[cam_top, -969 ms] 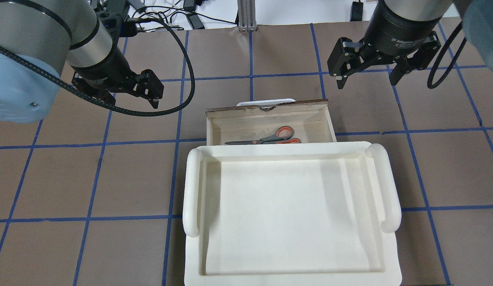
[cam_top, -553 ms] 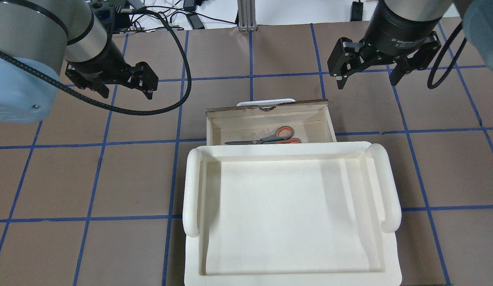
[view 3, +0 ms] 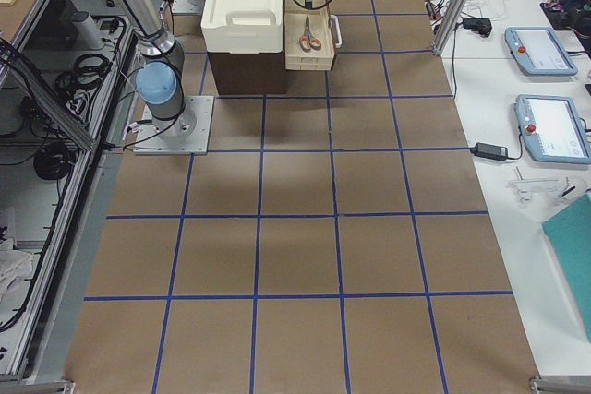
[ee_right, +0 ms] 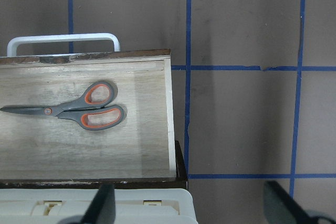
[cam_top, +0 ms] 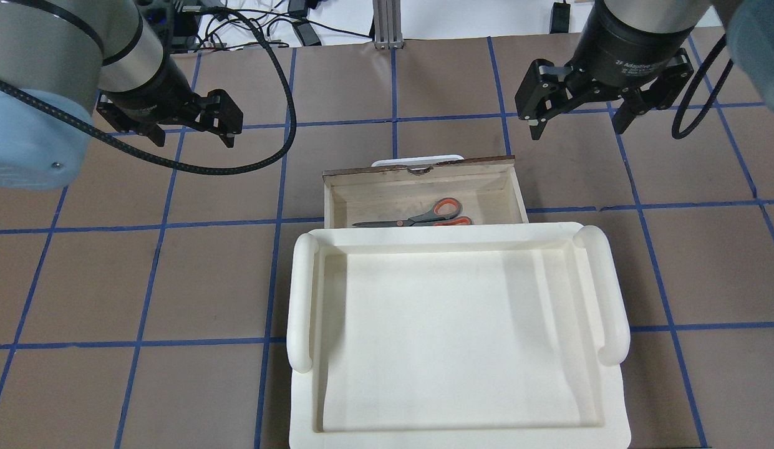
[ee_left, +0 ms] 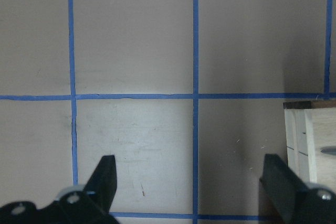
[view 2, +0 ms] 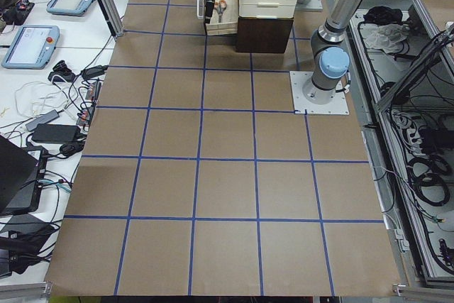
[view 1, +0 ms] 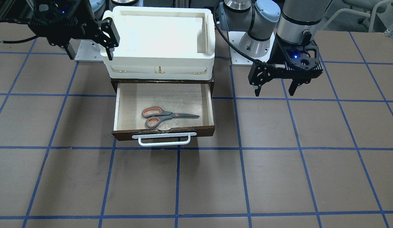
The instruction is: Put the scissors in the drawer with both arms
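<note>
The scissors (view 1: pixel 166 116) lie flat in the open drawer (view 1: pixel 183 101), parallel to the white bar handle (view 1: pixel 166 141). They also show in the overhead view (cam_top: pixel 418 217) and in the right wrist view (ee_right: pixel 73 111). My left gripper (cam_top: pixel 193 140) is open and empty, hanging over bare table to the left of the drawer (cam_top: pixel 424 181). It also shows in the front view (view 1: pixel 275 93). My right gripper (cam_top: pixel 579 131) is open and empty, above the table to the right of the drawer's front. Both wrist views show spread fingers (ee_left: pixel 105 177) (ee_right: pixel 105 205).
A white plastic bin (cam_top: pixel 305 293) sits on the dark cabinet above the drawer. The brown table carries a blue tape grid. Cables and devices (cam_top: pixel 287 25) lie beyond the far edge. The arm bases (view 1: pixel 247 47) stand beside the cabinet.
My left gripper has moved only slightly away from the drawer, to the left and toward the table's far side, still open. The right gripper and the scissors have stayed put.
</note>
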`<act>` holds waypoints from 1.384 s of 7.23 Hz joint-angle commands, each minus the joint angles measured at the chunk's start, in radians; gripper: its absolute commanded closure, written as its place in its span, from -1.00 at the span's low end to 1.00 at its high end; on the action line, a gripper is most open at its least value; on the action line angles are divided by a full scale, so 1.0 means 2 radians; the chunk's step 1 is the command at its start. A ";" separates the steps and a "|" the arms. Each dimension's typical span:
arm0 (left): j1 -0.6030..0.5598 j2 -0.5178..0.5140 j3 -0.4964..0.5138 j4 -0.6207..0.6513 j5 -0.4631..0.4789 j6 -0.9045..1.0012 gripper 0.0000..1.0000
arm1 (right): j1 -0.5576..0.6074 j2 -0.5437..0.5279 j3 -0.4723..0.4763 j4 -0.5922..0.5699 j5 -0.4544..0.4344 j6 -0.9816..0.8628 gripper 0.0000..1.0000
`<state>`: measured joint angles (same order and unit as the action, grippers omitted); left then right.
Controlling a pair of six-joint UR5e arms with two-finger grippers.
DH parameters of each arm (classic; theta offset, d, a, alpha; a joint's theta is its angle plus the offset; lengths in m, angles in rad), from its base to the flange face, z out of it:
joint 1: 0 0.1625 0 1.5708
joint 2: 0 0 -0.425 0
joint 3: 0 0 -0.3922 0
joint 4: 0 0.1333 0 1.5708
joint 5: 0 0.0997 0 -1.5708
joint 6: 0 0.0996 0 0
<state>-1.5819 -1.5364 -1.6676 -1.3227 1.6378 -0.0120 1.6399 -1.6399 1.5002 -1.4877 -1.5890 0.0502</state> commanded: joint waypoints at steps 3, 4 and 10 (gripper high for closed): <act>-0.001 0.009 0.003 0.007 -0.002 -0.022 -1.00 | 0.000 0.000 0.002 0.001 0.000 0.002 -1.00; -0.001 0.012 0.006 0.007 -0.002 -0.022 -1.00 | 0.000 0.000 0.004 0.001 0.001 0.001 -1.00; 0.002 0.010 -0.008 0.002 0.004 -0.017 -1.00 | 0.000 0.001 0.005 0.001 0.000 -0.002 -1.00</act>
<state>-1.5868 -1.5146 -1.6778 -1.3211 1.6403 -0.0484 1.6398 -1.6390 1.5093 -1.4849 -1.5892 0.0463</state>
